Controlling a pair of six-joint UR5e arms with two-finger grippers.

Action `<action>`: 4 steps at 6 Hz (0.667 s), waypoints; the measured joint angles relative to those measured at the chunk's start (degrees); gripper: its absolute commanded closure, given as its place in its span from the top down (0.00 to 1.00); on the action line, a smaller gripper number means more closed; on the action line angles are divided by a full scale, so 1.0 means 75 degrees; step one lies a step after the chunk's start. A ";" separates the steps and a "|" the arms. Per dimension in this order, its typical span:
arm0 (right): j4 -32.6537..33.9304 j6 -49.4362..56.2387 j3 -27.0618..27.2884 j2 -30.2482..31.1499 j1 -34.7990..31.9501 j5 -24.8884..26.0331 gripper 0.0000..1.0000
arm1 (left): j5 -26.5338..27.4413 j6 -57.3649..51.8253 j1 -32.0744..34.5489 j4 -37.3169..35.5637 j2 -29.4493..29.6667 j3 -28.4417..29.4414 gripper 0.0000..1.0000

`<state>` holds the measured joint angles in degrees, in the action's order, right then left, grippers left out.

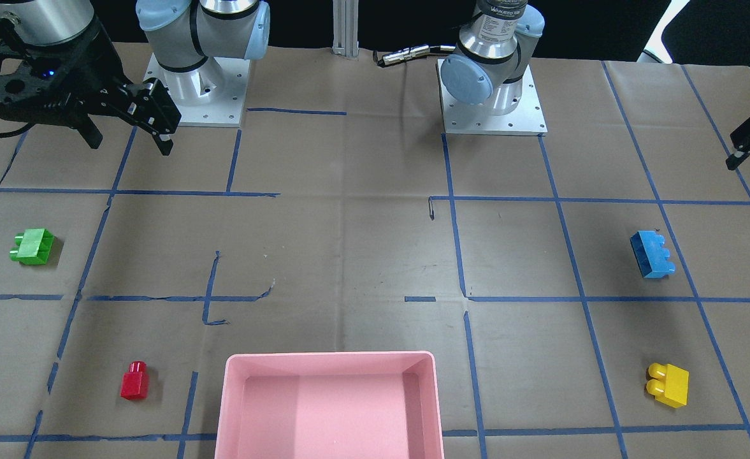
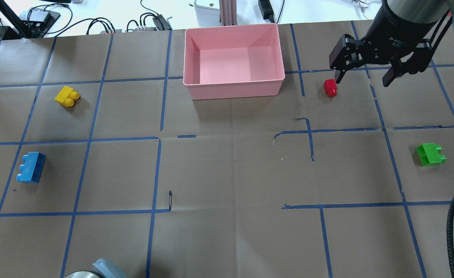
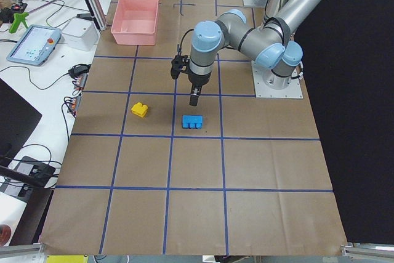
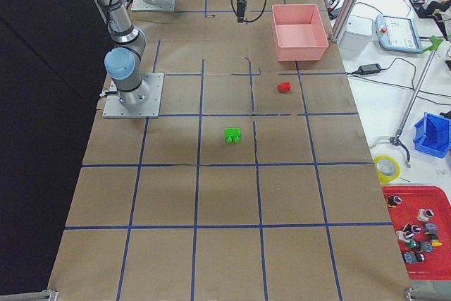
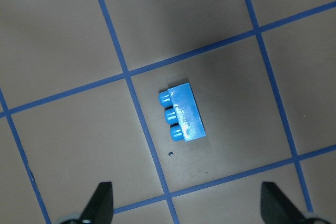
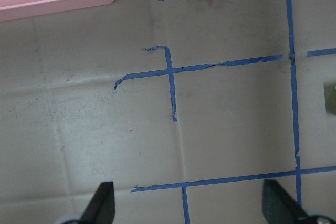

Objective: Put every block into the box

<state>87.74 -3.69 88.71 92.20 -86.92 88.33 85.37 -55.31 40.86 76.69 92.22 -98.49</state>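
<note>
My left gripper [image 5: 187, 203] hovers with jaws spread wide; the blue block [image 5: 181, 118] lies on its side below and slightly ahead of it, skewed, so I judge I should advance, rotate square, then descend straight, the empty box [image 2: 234, 89] well beyond.

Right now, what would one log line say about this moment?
box empty | green block, blue block, yellow block, red block on table | left gripper open, empty | right gripper open, empty

Brown paper [image 2: 230, 173] gridded with blue tape [image 2: 365, 204]. Pink box [image 2: 234, 89] at twelve o'clock; yellow block [image 2: 67, 95] at ten, blue block [image 2: 31, 167] at nine, red block [image 2: 330, 87] at two, green block [image 2: 430, 154] at three.
</note>
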 measured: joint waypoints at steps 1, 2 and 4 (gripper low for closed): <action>-0.0003 0.0001 0.0010 0.0000 0.0000 0.0000 1.00 | -0.0079 0.0567 0.0001 -0.0534 0.0271 -0.0258 1.00; 0.0003 0.0000 0.0016 0.0000 0.0000 0.0000 1.00 | -0.0102 0.0835 0.0007 -0.1223 0.0621 -0.0527 0.99; 0.0018 0.0000 0.0019 0.0000 0.0000 0.0000 1.00 | -0.0118 0.1401 0.0017 -0.2198 0.1241 -0.1086 0.99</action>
<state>87.88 -3.69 88.85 92.20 -86.92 88.33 84.49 -44.80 40.99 60.21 101.52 -106.64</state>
